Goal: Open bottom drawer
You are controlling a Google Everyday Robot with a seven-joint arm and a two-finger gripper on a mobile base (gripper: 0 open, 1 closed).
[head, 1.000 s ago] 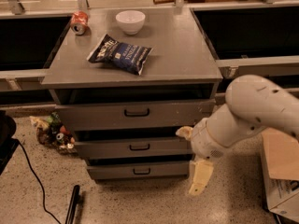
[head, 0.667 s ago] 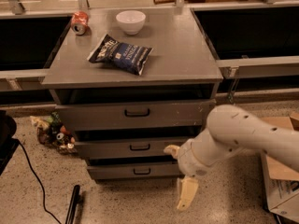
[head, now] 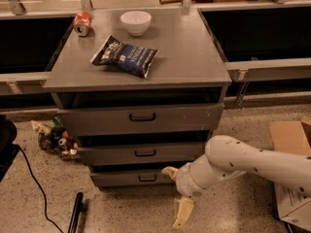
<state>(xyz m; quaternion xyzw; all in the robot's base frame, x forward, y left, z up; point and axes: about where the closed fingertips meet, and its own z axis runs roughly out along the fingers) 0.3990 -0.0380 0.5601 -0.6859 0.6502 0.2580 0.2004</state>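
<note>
The bottom drawer (head: 121, 178) is the narrowest grey front of the cabinet, shut, with a small black bar handle (head: 147, 177). My gripper (head: 177, 192) hangs at the end of the white arm (head: 243, 161), low over the floor just right of the handle. Its cream fingers are spread open. The upper fingertip (head: 169, 171) is close in front of the drawer's right part; whether it touches I cannot tell. The lower finger (head: 183, 213) points down toward the floor. The gripper holds nothing.
Above are the middle drawer (head: 141, 153) and the top drawer (head: 141, 116), both shut. A chip bag (head: 125, 56), white bowl (head: 135, 22) and soda can (head: 82, 23) lie on the cabinet top. A cardboard box (head: 291, 169) stands at right, litter (head: 56, 140) and a black cable (head: 34, 188) at left.
My arm has swung left and down, bringing the gripper from beside the cabinet's right edge to in front of the bottom drawer. The drawers have not moved.
</note>
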